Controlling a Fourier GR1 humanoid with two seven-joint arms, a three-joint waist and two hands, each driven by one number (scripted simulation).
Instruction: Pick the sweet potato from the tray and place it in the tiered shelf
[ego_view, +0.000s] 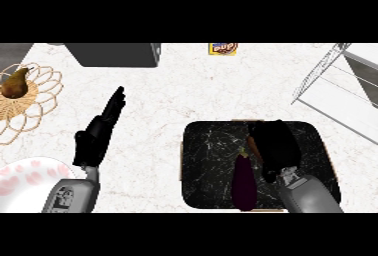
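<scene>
Right hand (275, 145) down over black tray (214, 150), on its middle-right part, fingers curled downward. Sliver of orange-brown sweet potato (253, 148) visible at hand's left edge, running along the fingers; rest hidden under the hand. Hand is over it, not yet grasping. Cannot tell if potato is touching the tray surface or lifted. Grey right forearm (310, 196) entering from lower right, crossing tray's lower-right corner.

Purple eggplant (244, 182) lying on tray just left of the hand, lengthwise, green stem end pointing up-view toward the potato's near end. Eggplant not gripped; cannot tell whether it touches the hand or potato.

Left hand (100, 135) over bare counter (184, 90), well left of tray, fingers straight and extended up-view, relaxed, holding nothing, touching nothing visible. Left forearm (71, 195) coming in from lower left.

Tiered shelf (336, 85), wire frame, at upper right, apart from tray and from right hand. Nothing seen on visible tiers.

Elsewhere: woven placemat (29, 107) at left edge with pear (15, 84) on it; patterned white-pink plate (29, 172) at lower left beside left forearm; dark grey box (114, 54) at top; small yellow packet (223, 48) at top centre.
</scene>
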